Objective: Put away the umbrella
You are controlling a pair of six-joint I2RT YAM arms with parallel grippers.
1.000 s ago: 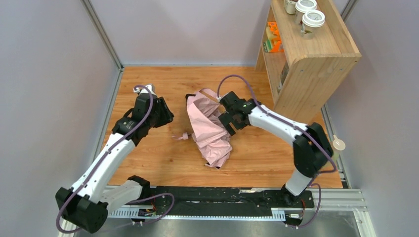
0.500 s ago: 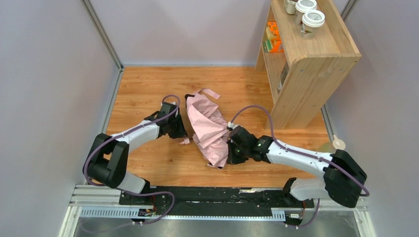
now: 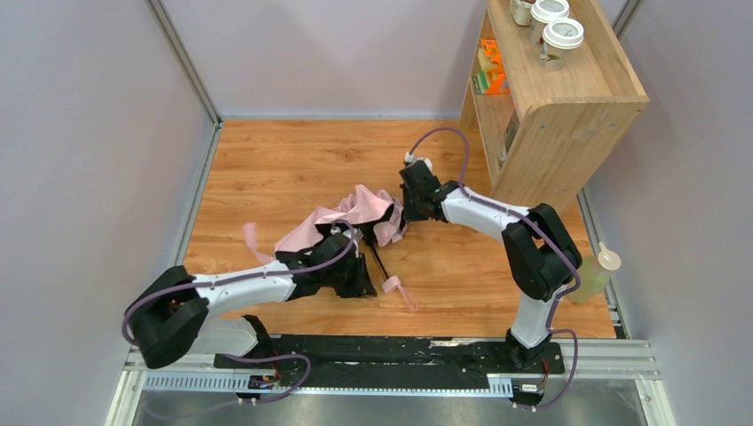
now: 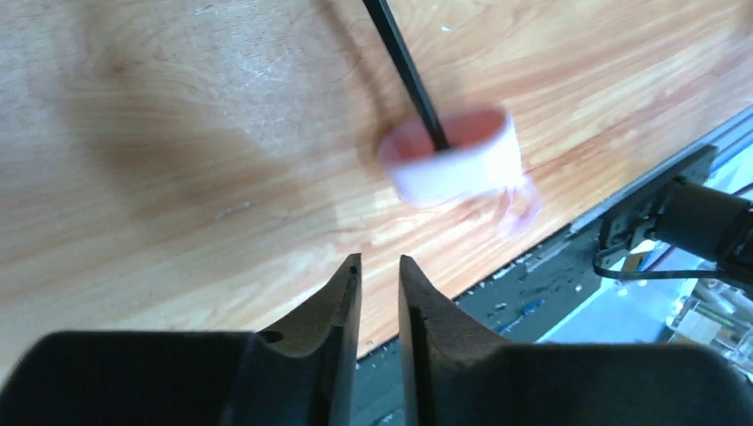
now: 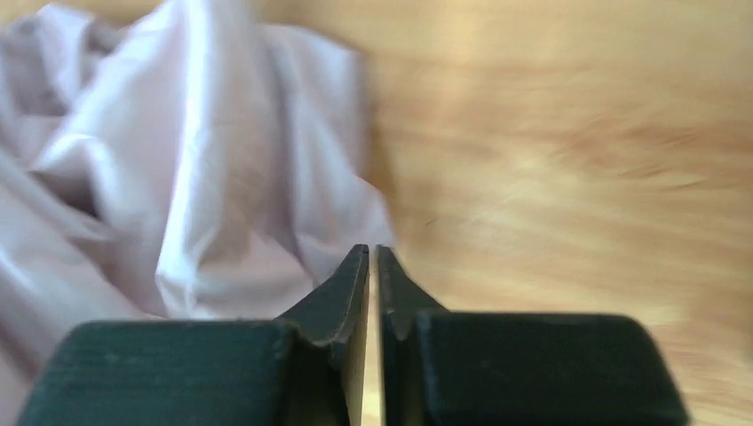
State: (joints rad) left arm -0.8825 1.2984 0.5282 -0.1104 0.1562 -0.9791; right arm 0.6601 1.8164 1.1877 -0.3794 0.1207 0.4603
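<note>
The umbrella's pale pink canopy (image 3: 342, 217) lies crumpled mid-table. Its thin black shaft (image 3: 380, 264) runs toward the near edge and ends in the small pink handle (image 3: 392, 286) with its wrist loop (image 3: 410, 302). My left gripper (image 3: 368, 284) sits low just left of the handle. In the left wrist view its jaws (image 4: 379, 259) stand narrowly apart and empty, with the handle (image 4: 453, 160) and shaft (image 4: 404, 62) ahead. My right gripper (image 3: 401, 224) is at the canopy's right edge. It is shut (image 5: 373, 250) with nothing in it, and the pink fabric (image 5: 178, 160) lies to its left.
A wooden shelf unit (image 3: 568, 115) stands at the back right with lidded cups (image 3: 561, 34) on top and orange items (image 3: 488, 67) inside. A pale bottle (image 3: 597, 266) stands by the right wall. The black rail (image 3: 400, 355) runs along the near edge.
The canopy has swung from lengthwise to crosswise, and the shaft and handle now point toward the near edge. My left arm moved near and right. My right arm moved back to the canopy's right edge, jaws shut.
</note>
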